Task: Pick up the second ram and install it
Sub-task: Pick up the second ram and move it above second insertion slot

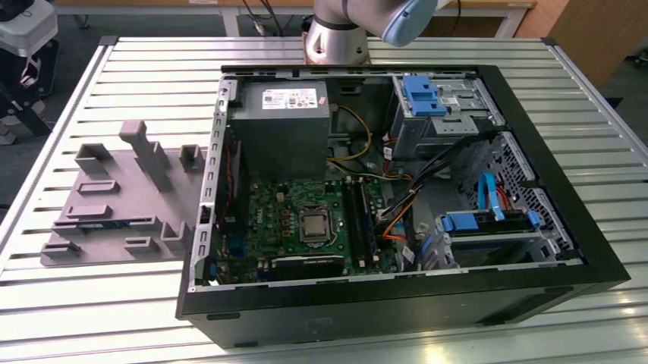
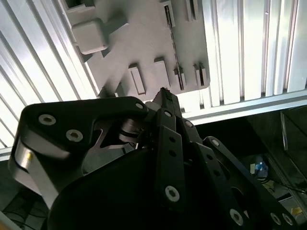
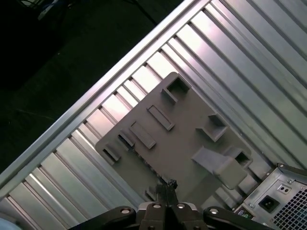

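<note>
Exterior view: your green-blue second ram strip (image 1: 106, 224) barely shows in the grey plastic tray (image 1: 121, 193) beside the open black computer case (image 1: 405, 303). First wrist view: the black gripper (image 3: 167, 184) hangs clenched, empty, above that tray.

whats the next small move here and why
Probably open the black pincer: it hangs shut and empty above the grey plastic holder tray, where the thin green-blue ram strip sits in a slot, not yet gripped.

No wording can be read anywhere. In the exterior view a white label (image 1: 290, 98) lies on the grey power supply (image 1: 278, 133) inside the computer case (image 1: 405, 303); its print looks like fine lines, too small to read.
</note>
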Robot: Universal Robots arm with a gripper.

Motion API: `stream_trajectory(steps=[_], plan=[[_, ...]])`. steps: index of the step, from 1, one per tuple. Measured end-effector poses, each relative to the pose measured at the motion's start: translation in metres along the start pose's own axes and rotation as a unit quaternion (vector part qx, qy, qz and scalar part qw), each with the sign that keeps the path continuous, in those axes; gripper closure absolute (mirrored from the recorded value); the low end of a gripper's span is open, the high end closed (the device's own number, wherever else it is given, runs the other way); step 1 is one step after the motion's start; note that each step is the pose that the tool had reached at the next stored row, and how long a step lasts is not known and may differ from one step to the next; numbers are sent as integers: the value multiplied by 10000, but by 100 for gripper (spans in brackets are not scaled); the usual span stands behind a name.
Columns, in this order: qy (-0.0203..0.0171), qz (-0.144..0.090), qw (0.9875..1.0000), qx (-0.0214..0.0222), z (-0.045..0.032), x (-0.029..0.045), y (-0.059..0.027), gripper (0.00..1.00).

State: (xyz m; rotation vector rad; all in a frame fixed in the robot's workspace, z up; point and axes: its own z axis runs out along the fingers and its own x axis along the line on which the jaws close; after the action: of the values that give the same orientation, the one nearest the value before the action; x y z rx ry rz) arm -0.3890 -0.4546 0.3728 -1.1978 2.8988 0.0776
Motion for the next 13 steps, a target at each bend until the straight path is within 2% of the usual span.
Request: stream_trajectory(steps=[9,13], plan=[[18,-403,9992,-9,0,0,0,89],[22,-485,9988,-11,0,0,0,89]])
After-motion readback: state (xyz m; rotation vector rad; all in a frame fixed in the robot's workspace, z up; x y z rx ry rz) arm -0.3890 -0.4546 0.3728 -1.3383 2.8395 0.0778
